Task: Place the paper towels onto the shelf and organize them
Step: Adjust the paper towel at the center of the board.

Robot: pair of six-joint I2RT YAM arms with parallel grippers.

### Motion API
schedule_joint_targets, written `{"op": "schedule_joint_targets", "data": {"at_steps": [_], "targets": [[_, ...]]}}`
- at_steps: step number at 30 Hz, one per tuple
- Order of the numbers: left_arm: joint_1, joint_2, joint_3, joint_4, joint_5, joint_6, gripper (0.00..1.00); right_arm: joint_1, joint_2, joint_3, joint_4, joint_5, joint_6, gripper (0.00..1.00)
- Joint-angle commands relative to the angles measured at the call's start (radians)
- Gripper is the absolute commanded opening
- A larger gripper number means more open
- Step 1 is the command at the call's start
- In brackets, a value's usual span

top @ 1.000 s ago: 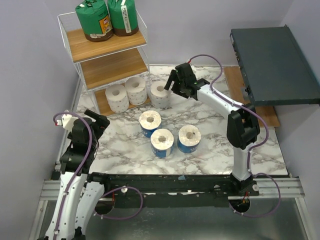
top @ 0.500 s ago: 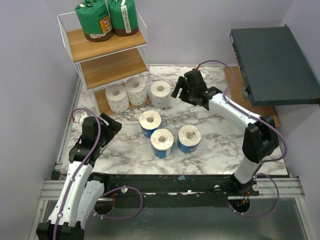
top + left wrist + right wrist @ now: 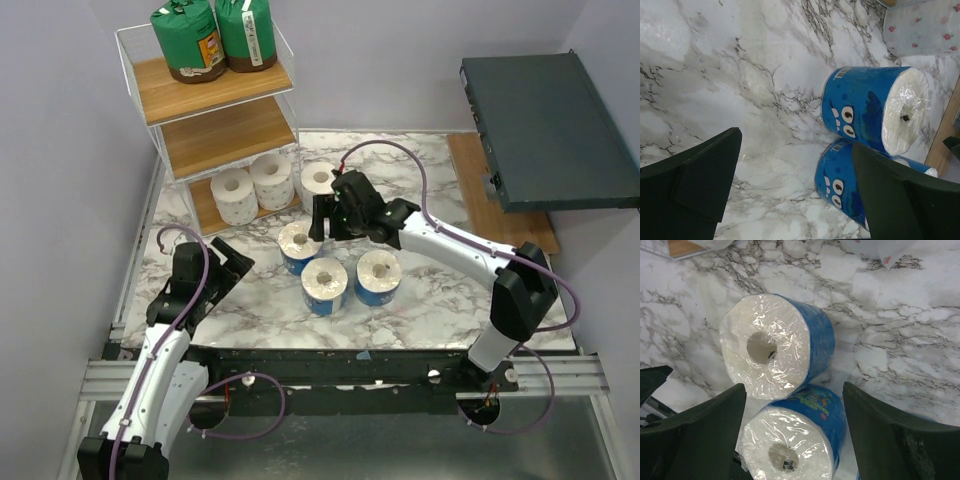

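A marble-patterned surface (image 3: 435, 300) seen from above, with a three-tier wire shelf (image 3: 225, 135) at its back left corner. Two green-wrapped rolls (image 3: 187, 40) stand on the top board, the middle board is bare, and two white rolls (image 3: 232, 195) stand on the bottom board, with a third white roll (image 3: 316, 180) just beside the shelf on the surface. Three blue-wrapped rolls (image 3: 324, 285) stand upright in a tight cluster mid-surface, not yet shelved. A dark grey box (image 3: 545, 125) sits at the far right. The right gripper (image 3: 322, 222) hangs over the rearmost blue roll (image 3: 772, 347), its jaws open and pointing at the roll's top without touching, apparently lined up to grasp it for the bare middle board. The left gripper (image 3: 230, 258) points at the cluster from the left, jaws spread wide and empty, seemingly waiting its turn. Compared with a second ago, the right arm has swung forward from beside the loose white roll to above the blue rolls, and the left arm has stretched from the surface's left edge toward them; no roll has moved.
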Motion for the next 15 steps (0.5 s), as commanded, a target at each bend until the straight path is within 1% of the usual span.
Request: {"op": "schedule_joint_targets", "data": {"at_steps": [1, 9, 15], "targets": [[0.006, -0.006, -0.028, 0.047, 0.070, -0.023, 0.98, 0.021, 0.040, -0.003, 0.003, -0.020, -0.042, 0.81], [0.005, -0.046, -0.045, 0.037, 0.084, -0.010, 0.99, 0.032, 0.129, 0.064, 0.004, -0.003, -0.069, 0.79], [0.006, -0.092, -0.053, 0.002, 0.066, 0.002, 0.99, 0.032, 0.178, 0.101, -0.002, -0.005, -0.090, 0.78]]}}
